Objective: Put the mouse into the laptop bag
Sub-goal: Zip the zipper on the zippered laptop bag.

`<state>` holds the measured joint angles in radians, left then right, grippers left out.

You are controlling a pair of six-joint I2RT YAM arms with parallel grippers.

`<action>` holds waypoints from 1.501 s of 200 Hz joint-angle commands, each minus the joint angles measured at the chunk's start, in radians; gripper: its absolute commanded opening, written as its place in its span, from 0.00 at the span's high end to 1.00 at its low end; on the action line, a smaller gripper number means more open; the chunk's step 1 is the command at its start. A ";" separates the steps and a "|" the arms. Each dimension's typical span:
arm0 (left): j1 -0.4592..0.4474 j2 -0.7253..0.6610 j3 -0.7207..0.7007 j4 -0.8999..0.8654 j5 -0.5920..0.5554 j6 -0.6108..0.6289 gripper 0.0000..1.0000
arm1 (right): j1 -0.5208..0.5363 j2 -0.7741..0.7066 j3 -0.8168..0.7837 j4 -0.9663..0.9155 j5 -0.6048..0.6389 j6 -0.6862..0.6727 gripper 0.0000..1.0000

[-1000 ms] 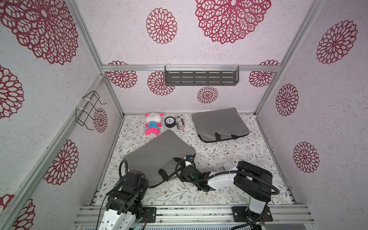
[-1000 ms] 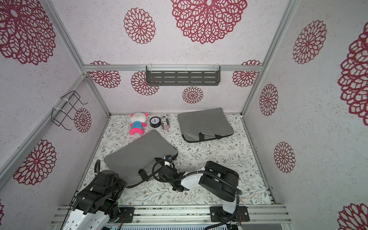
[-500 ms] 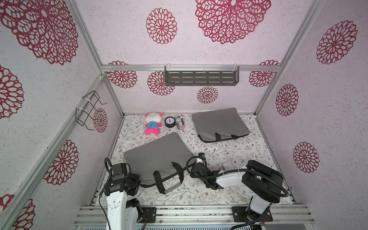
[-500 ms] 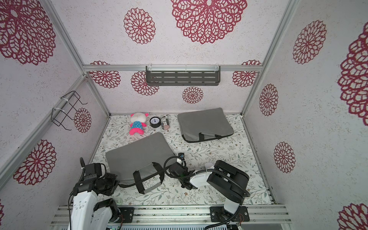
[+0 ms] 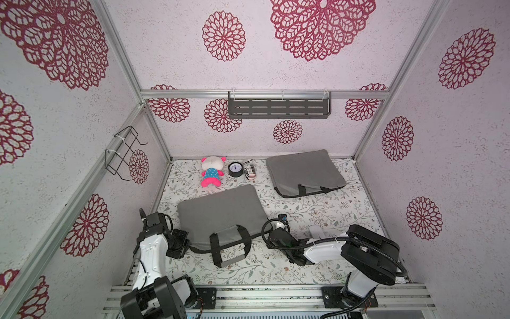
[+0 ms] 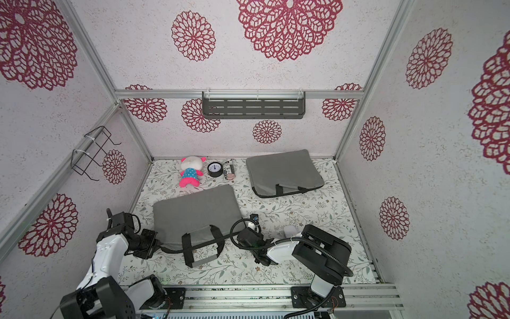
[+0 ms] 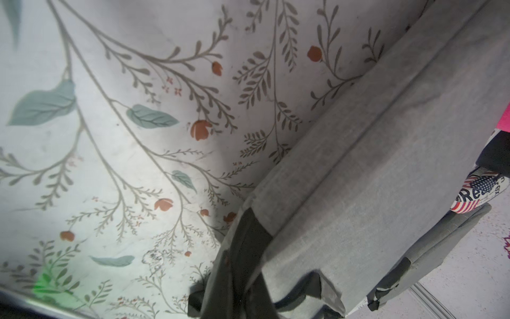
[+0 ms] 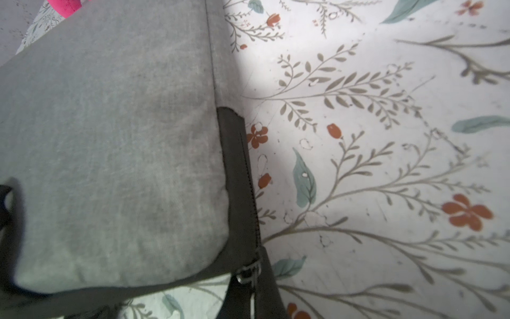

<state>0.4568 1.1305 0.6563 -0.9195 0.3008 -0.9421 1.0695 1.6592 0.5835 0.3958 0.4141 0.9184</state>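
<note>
Looking down at it, I'd say the job is barely begun. The mouse [image 5: 316, 231], which I take to be the small white shape on the bench [image 5: 345, 198] just behind the right arm, lies out in the open, apart from the bag [image 5: 220, 210]. There are 2 grey bags here; the arms are at the near one, 1 at each front corner, while the far bag [image 5: 303, 171] lies untouched. Whether the zip [image 8: 249, 176] is open yet I cannot tell. What is left, as I judge it, is getting the mouth open, fetching the mouse and slipping it inside.

The left fingers [image 5: 184, 243] are together at the bag's left front corner, and the wrist view shows a dark tab of that corner running straight towards them, so they seem pinched on the bag. The right fingers [image 5: 269, 237] are also together. The dark zip strip stretches from the bag's right corner to them, with the metal pull [image 8: 248, 273] close by — clamped on the zip, it appears.
</note>
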 commanded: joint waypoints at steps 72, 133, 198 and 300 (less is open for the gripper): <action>-0.049 -0.108 0.183 -0.056 -0.147 -0.058 0.02 | 0.204 0.016 0.091 -0.224 0.190 0.014 1.00; -0.812 -0.276 -0.017 0.236 -0.274 -0.432 0.02 | 0.306 0.058 0.154 -0.128 0.177 -0.065 1.00; -1.251 0.063 0.011 0.487 -0.347 -0.592 0.02 | 0.387 0.075 0.150 -0.015 0.172 -0.144 1.00; -1.328 0.010 -0.153 0.554 -0.463 -0.809 0.02 | 0.409 0.095 0.116 0.075 0.160 -0.147 1.00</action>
<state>-0.8268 1.2655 0.5953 -0.3786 -0.0742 -1.6310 1.4609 1.7584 0.6868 0.3809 0.5846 0.8017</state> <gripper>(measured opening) 0.977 0.051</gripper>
